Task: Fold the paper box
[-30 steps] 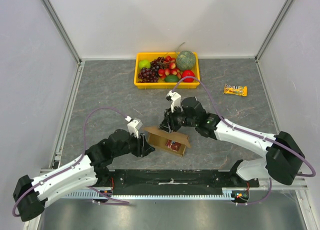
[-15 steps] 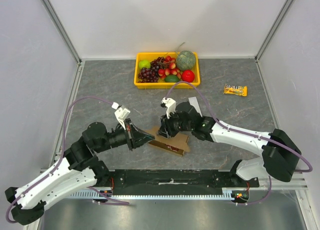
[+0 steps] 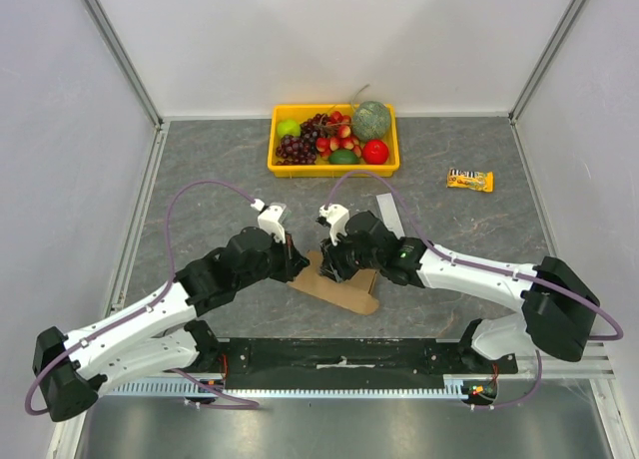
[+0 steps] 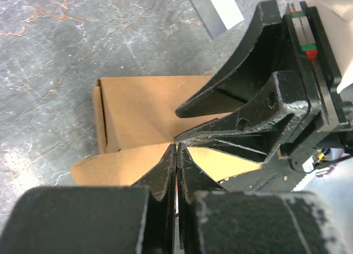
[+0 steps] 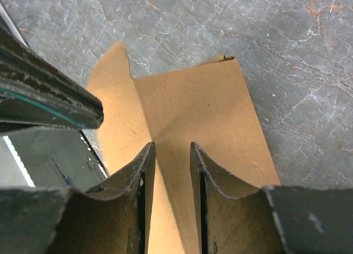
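**Operator:** How do the end effectors stand?

**Spotter:** Your left end effector (image 4: 176,149) has its fingers pressed together, with only a hairline between them. Their tips sit at the edge of a brown flap. From the wrist view you cannot tell whether any cardboard is nipped there. Your right end effector (image 5: 171,148) has its fingers apart with a narrow gap, and bare cardboard shows through that gap. Nothing is clamped in it. Its tips point down at the box, just beside the tips of your left one.

**Operator:** And the paper box?

**Spotter:** The paper box (image 3: 344,289) stands formed on the worktop (image 3: 200,180). It is on the near side of the yellow tray (image 3: 334,170), well apart from it and toward your arm bases. Both of your end effectors are down at it. A crease runs across the panel under your right fingers, and a rounded flap sticks out on the side away from the tray.

**Operator:** What else is around?

**Spotter:** A pale grey strip (image 3: 389,215) lies flat on the near side of the tray, between it and the box. A snack bar (image 3: 469,180) in an orange wrapper lies to the right of the tray, near it. The tray itself holds mixed fruit (image 3: 334,140).
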{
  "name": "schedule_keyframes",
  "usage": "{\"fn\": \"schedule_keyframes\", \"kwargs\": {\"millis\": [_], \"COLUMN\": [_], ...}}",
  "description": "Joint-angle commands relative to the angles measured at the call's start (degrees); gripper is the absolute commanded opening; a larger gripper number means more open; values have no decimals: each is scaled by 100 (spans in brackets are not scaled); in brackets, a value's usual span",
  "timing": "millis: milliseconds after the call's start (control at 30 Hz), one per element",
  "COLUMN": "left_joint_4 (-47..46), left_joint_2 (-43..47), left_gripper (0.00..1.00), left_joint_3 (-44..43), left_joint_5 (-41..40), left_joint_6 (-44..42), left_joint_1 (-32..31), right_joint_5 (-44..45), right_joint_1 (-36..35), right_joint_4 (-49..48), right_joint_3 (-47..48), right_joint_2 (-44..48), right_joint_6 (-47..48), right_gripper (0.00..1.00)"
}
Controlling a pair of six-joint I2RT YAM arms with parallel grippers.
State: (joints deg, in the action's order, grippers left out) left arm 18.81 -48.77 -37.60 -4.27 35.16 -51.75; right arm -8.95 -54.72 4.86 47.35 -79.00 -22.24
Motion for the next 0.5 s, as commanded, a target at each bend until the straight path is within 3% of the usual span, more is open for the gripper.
{"fn": "schedule_keyframes", "kwargs": {"millis": [0, 467], "left_joint_4": [88, -35], "left_joint_2": [-62, -668], "left_gripper": [2, 2], "left_joint_3": [-19, 324], "left_joint_5": [-495, -469], "left_joint_6": [61, 97], "left_joint_1": [-2, 6], "right_joint_5": [368, 376], "right_joint_1": [-30, -83], "right_joint_4": [243, 287], "right_joint_3": [-103, -86], "right_joint_2": [-185, -379], "right_joint_6": [167, 132], "right_gripper": [38, 38]}}
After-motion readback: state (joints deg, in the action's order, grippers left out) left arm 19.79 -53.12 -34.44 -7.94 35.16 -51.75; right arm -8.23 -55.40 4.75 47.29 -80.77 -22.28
